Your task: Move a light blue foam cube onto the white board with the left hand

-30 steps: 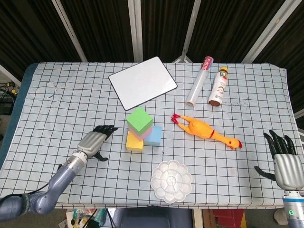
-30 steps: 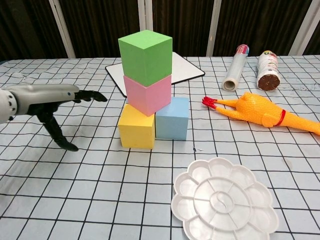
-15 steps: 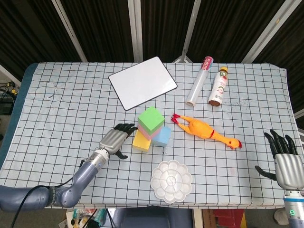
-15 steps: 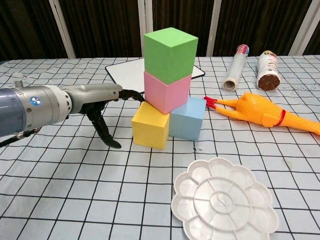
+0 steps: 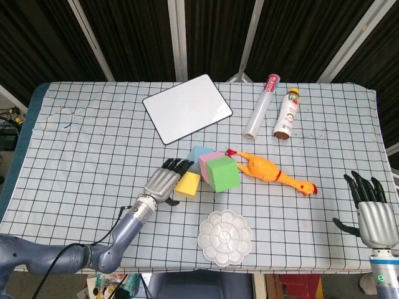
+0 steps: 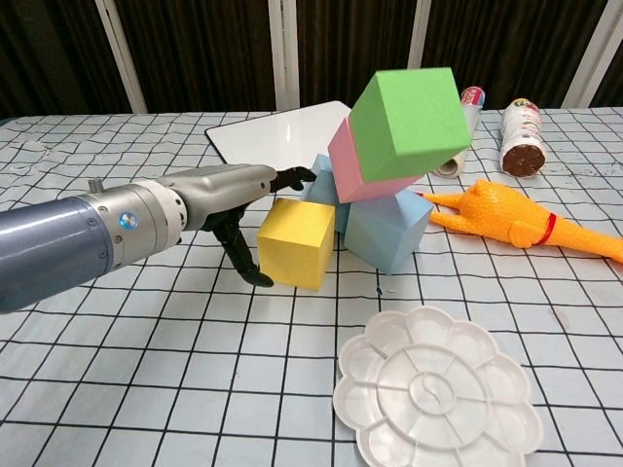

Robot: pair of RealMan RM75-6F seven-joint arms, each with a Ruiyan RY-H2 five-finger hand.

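Observation:
The light blue foam cube [image 5: 201, 153] [image 6: 387, 233] lies tipped in the middle of the table, with a pink cube [image 5: 210, 161] [image 6: 362, 167] and a green cube [image 5: 222, 174] [image 6: 407, 109] leaning over it to the right. A yellow cube [image 5: 187, 184] [image 6: 295, 243] sits in front of it. My left hand [image 5: 167, 182] [image 6: 234, 199] reaches across the yellow cube, fingers stretched to the blue cube's left side, thumb down by the yellow cube, holding nothing. The white board [image 5: 187, 115] [image 6: 277, 136] lies farther back. My right hand [image 5: 371, 208] hangs open at the table's right edge.
A yellow rubber chicken [image 5: 268, 169] [image 6: 506, 219] lies right against the tilted cubes. A white paint palette [image 5: 225, 238] [image 6: 438, 399] sits near the front edge. A film roll [image 5: 262, 106] and a bottle [image 5: 285, 112] lie at the back right.
My left hand has pushed rightward into the cubes. The whole stack slid right and now topples: pink and green cubes tilt toward the chicken, and the blue cube has turned and tipped.

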